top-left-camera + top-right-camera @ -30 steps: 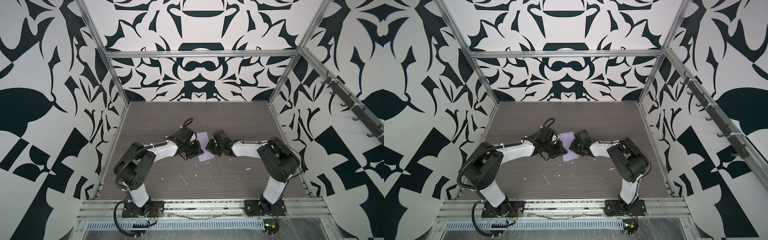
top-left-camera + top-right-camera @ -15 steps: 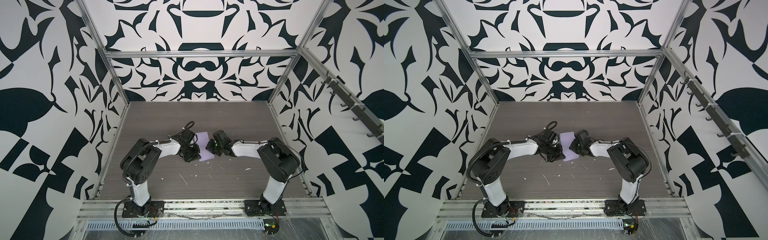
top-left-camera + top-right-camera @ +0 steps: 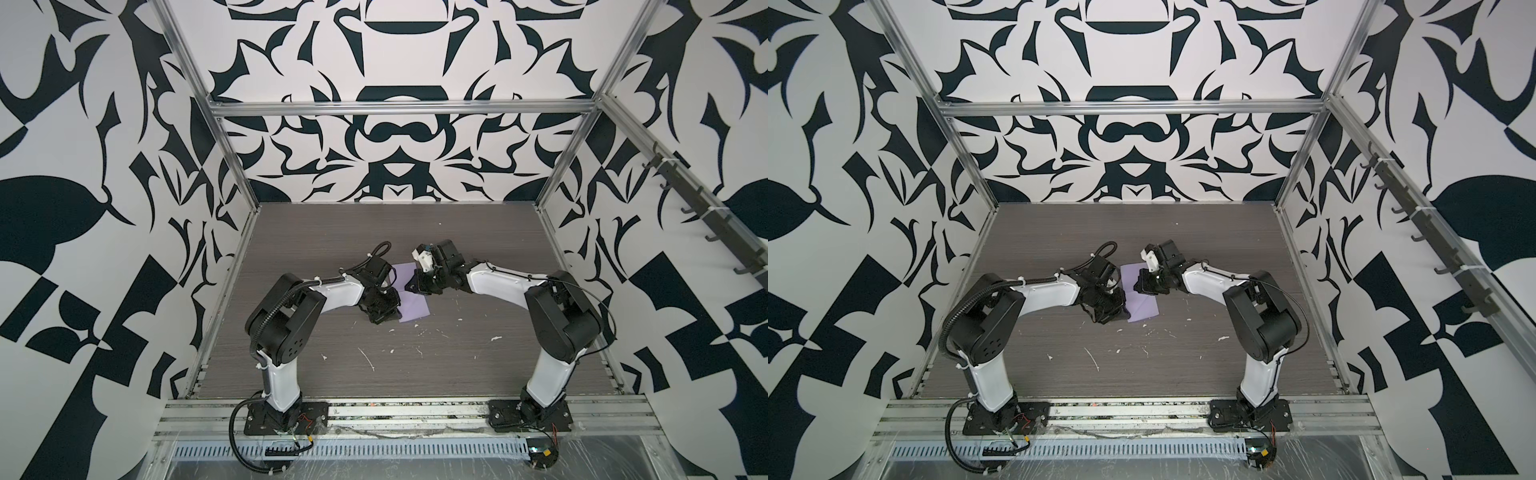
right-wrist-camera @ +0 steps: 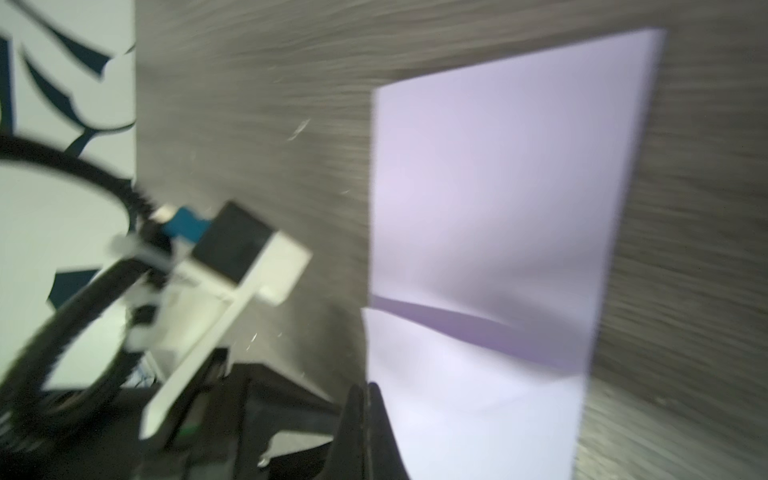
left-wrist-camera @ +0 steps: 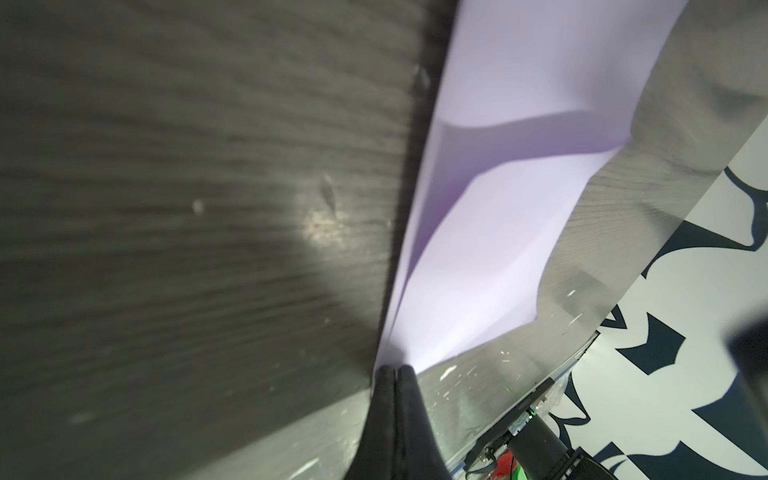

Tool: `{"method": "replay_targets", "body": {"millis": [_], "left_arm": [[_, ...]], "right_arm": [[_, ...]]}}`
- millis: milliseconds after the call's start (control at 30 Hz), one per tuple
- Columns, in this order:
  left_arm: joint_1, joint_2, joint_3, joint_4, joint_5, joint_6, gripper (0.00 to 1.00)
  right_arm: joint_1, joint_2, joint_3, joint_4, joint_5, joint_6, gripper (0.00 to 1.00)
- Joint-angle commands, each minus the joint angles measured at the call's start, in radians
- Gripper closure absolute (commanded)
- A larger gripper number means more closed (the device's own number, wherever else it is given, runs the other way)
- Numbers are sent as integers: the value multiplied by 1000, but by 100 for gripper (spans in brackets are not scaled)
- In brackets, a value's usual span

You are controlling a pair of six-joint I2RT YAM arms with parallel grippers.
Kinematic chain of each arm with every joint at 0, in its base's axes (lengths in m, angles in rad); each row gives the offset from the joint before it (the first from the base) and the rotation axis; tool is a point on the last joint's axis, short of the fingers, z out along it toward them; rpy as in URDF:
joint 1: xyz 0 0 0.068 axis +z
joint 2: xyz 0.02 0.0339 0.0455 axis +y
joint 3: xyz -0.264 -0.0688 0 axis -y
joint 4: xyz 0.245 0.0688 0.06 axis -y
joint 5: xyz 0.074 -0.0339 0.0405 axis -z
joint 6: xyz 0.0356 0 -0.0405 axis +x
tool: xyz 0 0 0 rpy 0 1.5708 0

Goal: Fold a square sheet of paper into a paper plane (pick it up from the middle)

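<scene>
The square sheet of paper point(image 3: 417, 311) point(image 3: 1145, 308) is lilac and lies mid-table between both arms, bent across its middle with one part raised. In the left wrist view the sheet point(image 5: 519, 208) runs down into my left gripper point(image 5: 395, 369), which is shut on its edge. My left gripper point(image 3: 395, 311) point(image 3: 1122, 314) sits at the sheet's near left side. My right gripper point(image 4: 365, 388) is shut too, with the sheet's point(image 4: 498, 187) raised edge meeting its tips. In both top views the right gripper point(image 3: 412, 286) point(image 3: 1138, 287) is over the sheet's middle. A paper plane is out of view.
Small white flecks point(image 3: 370, 359) are scattered over the grey wood-grain table point(image 3: 457, 232) in front of the sheet. Patterned walls on metal frames close in three sides. The left arm's wrist camera point(image 4: 245, 249) hangs close beside my right gripper.
The left arm has swung inward and its gripper has slid nearer along the sheet's left edge and shut there. The sheet now shows a bend. The right gripper has risen and shifted slightly.
</scene>
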Motion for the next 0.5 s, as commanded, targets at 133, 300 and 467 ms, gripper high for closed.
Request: {"method": "replay_targets", "body": {"millis": [133, 300, 467], "left_arm": [[-3, 25, 13, -66, -41, 13, 100], [-3, 25, 15, -69, -43, 15, 100], [-3, 27, 21, -76, -44, 18, 100]], "right_arm": [[10, 63, 75, -187, -109, -198, 100], [12, 89, 102, -243, -83, -247, 100], [32, 130, 144, -302, -78, -301, 100]]}}
